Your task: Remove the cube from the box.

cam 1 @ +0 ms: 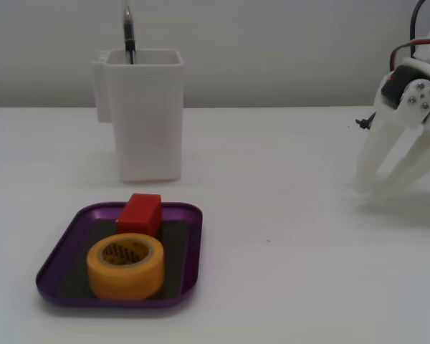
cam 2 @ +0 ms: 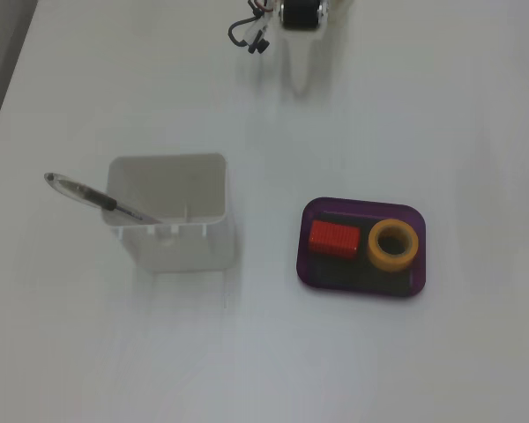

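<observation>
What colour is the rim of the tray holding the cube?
Purple, around a dark flat inside; the box rim shows best in the low fixed view.

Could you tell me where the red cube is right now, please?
The red cube lies inside the purple tray, in its left half in the fixed view from above, beside the yellow tape roll.

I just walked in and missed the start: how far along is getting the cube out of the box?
Nothing looks done: the cube lies in the box beside the tape roll. Nothing is in hand; the gripper is shut, empty, far off. Reaching, grasping and lifting out all remain.
</observation>
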### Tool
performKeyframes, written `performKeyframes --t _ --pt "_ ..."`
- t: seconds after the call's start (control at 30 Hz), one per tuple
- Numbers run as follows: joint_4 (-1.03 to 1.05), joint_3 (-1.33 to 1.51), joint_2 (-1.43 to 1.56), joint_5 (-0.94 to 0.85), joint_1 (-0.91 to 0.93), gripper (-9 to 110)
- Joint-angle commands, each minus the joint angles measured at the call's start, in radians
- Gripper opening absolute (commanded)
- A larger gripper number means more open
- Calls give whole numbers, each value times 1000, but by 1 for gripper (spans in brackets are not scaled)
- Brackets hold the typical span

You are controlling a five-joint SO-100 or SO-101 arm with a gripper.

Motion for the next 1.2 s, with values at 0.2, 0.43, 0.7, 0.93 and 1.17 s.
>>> performKeyframes --t 0.2,0.43,0.7,0.93,1.17 --pt "-95 -15 64 0 -5 -1" --pt "-210 -169 49 0 -5 -1" --pt "-341 -307 -41 -38 -3 -1" --pt "-321 -707 -607 -48 -112 0" --pt "-132 -1270 -1267 26 -265 2"
